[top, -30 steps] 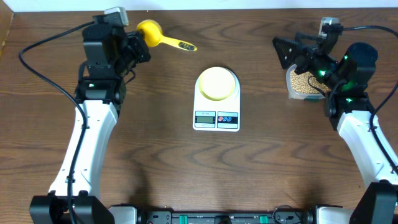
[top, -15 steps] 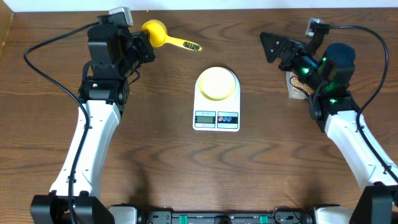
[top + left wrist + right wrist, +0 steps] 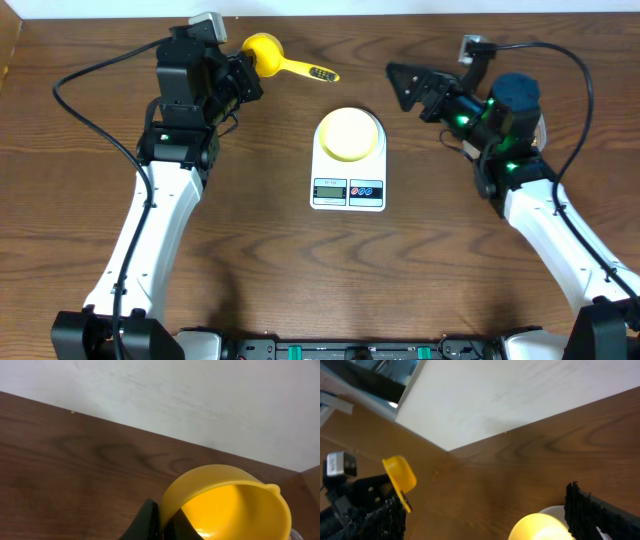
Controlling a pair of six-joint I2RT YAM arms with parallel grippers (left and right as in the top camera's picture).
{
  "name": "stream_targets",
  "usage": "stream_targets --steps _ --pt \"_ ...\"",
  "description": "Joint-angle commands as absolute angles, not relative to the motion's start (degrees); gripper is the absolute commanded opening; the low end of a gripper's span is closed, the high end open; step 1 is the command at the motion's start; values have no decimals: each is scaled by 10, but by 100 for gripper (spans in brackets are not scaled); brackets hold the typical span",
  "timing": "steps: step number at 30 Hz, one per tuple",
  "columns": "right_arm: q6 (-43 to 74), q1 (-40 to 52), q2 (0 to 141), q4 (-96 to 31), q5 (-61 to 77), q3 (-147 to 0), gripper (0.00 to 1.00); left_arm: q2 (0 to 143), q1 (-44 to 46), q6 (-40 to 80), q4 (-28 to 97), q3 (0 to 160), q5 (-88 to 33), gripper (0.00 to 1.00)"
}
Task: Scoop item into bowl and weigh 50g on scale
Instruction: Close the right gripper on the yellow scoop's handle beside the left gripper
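Early stage, I'd judge. L claw [image 3: 244, 70], upper left of overhead frame, is clamped on the rim of the yellow scoop [image 3: 264, 48]. Scoop is off the table and looks empty in the wrist view, handle pointing toward frame centre. R claw [image 3: 402, 84], upper right of centre, has jaws wide apart w/ nothing in them. Bowl [image 3: 350, 133] sits on the scale [image 3: 348, 190] platform, mid-frame, and looks empty. Beans not visible, maybe hidden under R arm, can't tell. Done: scoop in grip, bowl on scale. Left: load scoop w/ beans, tip into bowl, bring reading to 50 g. Display too small to read.
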State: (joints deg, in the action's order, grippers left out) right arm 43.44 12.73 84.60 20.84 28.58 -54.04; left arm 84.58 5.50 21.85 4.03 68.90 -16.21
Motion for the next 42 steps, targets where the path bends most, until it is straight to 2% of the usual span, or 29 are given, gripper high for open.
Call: stream_targets --steps 1,12,22,27,32,38,42 --pt "441 146 848 208 279 -552 99 839 64 248 37 686 -159 8" --pt "458 182 848 230 305 -552 99 839 95 284 38 686 -161 8" --pt "455 185 848 279 380 -552 99 839 112 370 42 686 -161 8" --pt "416 185 848 338 455 -552 99 839 119 421 47 686 -161 8" --pt "416 185 848 336 455 -551 99 839 120 467 46 686 -208 8" --pt "401 185 848 336 452 -551 99 839 120 468 57 686 -251 8" --pt "402 185 848 337 443 -552 99 839 120 415 66 686 -251 8"
